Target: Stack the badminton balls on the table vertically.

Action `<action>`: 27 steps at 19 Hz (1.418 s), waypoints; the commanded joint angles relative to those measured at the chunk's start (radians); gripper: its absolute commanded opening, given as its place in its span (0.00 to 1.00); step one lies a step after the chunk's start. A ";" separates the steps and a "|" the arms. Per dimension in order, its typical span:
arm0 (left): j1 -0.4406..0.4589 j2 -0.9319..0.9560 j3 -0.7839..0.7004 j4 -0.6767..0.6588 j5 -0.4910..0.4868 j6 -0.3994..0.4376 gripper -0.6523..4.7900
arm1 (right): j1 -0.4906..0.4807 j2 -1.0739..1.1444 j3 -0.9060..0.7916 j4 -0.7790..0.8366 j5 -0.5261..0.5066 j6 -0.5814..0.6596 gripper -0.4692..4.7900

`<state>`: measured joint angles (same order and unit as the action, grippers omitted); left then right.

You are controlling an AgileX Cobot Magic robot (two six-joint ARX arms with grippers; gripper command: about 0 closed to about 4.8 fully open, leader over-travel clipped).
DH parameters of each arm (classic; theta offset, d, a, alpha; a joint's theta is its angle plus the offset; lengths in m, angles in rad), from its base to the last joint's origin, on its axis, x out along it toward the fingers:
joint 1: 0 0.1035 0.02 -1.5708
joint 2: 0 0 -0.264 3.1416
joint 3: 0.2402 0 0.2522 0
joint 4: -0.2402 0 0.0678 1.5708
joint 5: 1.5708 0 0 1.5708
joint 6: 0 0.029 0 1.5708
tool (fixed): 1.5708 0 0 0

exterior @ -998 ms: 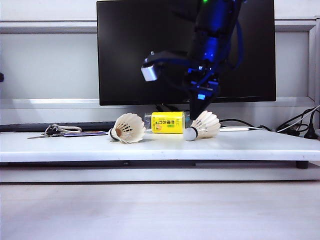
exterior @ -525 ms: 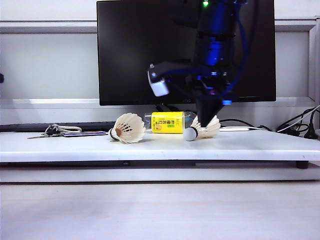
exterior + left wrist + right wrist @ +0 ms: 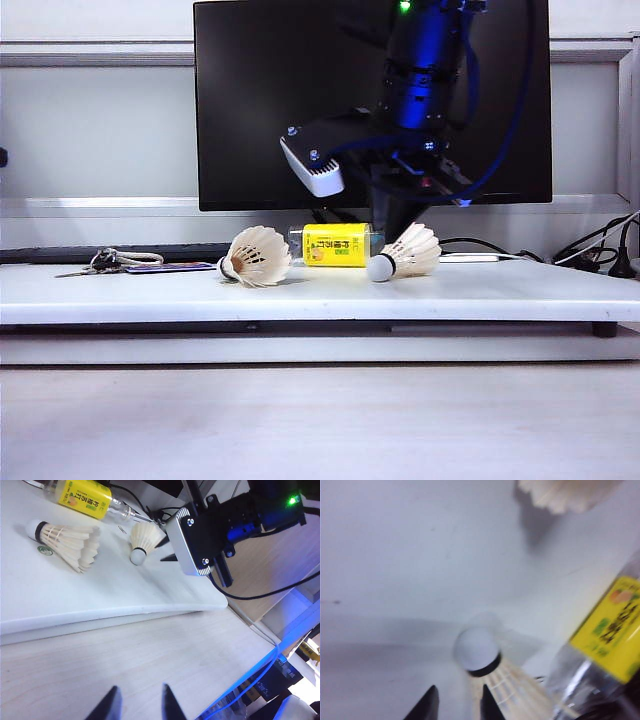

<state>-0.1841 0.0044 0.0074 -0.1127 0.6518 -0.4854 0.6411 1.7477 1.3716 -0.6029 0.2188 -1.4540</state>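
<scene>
A yellow-labelled bottle (image 3: pixel 335 245) lies on its side in front of a black monitor (image 3: pixel 290 100), while a bunch of keys (image 3: pixel 105 261) and a dark flat card (image 3: pixel 170 267) rest further left, black cables (image 3: pixel 590 250) trail at the right, and a pale wood-grain surface (image 3: pixel 320 420) spreads below.

2 badminton balls (image 3: pixel 256 256) (image 3: pixel 403 253) on 1 white table (image 3: pixel 480 295). 1 bottle (image 3: pixel 335 245) with a yellow label, lying down between them. 1 big black screen (image 3: pixel 260 90) at the back. 1 bunch of keys (image 3: pixel 112 260) far over on the table. 2 robot grippers: 1 right gripper (image 3: pixel 456 702) just by a ball's round tip, 1 left gripper (image 3: pixel 138 707) over the lower wood top. 2 black fingers on each gripper, so 4 fingers in all.
</scene>
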 commanded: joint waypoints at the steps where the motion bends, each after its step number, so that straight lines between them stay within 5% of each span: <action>1: 0.000 -0.003 -0.002 -0.006 0.004 0.018 0.33 | 0.000 0.008 0.005 0.016 -0.016 -0.039 0.33; 13: 0.000 -0.003 -0.001 -0.006 0.079 0.036 0.34 | -0.022 0.063 0.006 0.064 0.026 -0.111 0.46; 27: 0.000 -0.003 -0.002 -0.006 0.124 0.045 0.34 | -0.030 0.078 0.025 0.118 0.046 -0.171 0.48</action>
<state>-0.1841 0.0044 0.0074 -0.1131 0.7639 -0.4446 0.6109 1.8263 1.3880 -0.4934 0.2661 -1.6215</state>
